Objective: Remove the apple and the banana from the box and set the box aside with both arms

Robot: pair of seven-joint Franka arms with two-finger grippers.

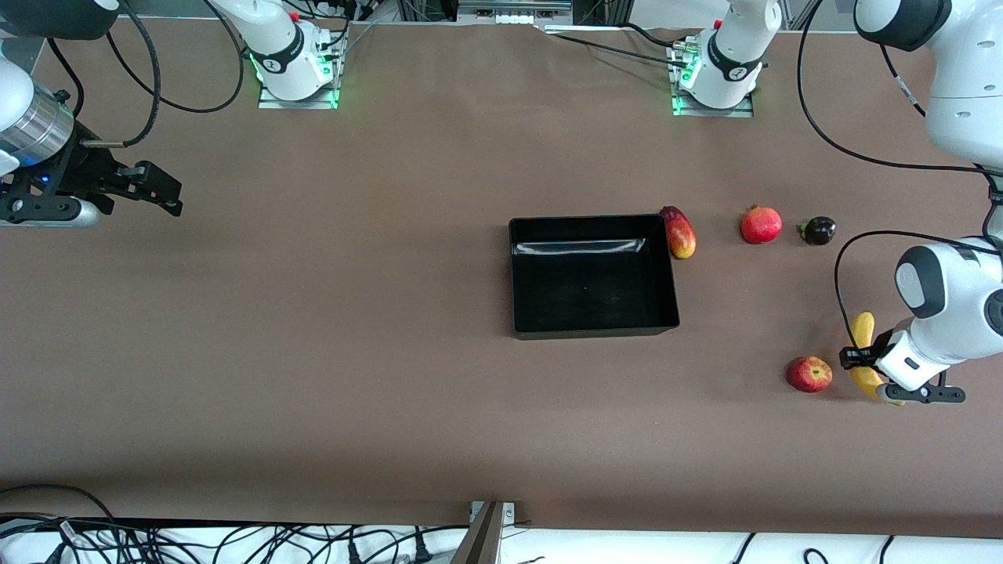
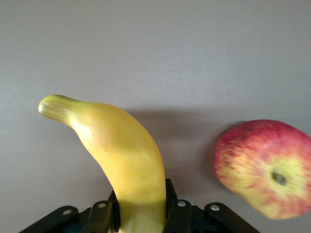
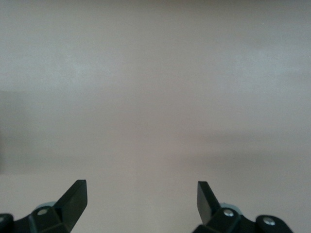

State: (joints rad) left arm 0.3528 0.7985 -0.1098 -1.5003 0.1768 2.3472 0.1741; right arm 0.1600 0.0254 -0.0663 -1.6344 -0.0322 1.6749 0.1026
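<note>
The long yellow banana (image 1: 864, 329) lies at the left arm's end of the table, and my left gripper (image 1: 862, 360) is shut on its middle. In the left wrist view the gripper (image 2: 141, 199) has both fingers pressed against the banana (image 2: 121, 150), with the red and yellow apple (image 2: 265, 167) beside it. The apple (image 1: 809, 374) sits on the table next to the banana, toward the box. The black box (image 1: 595, 332) stands empty at mid-table. My right gripper (image 1: 168, 196) is open and empty over bare table at the right arm's end; its wrist view shows the gripper (image 3: 142, 191) wide apart.
A red-yellow mango-like fruit (image 1: 679, 233) lies against the box's corner. A round red fruit (image 1: 761, 225) and a dark purple fruit (image 1: 818, 230) sit farther from the front camera than the apple. Cables run along the table's front edge.
</note>
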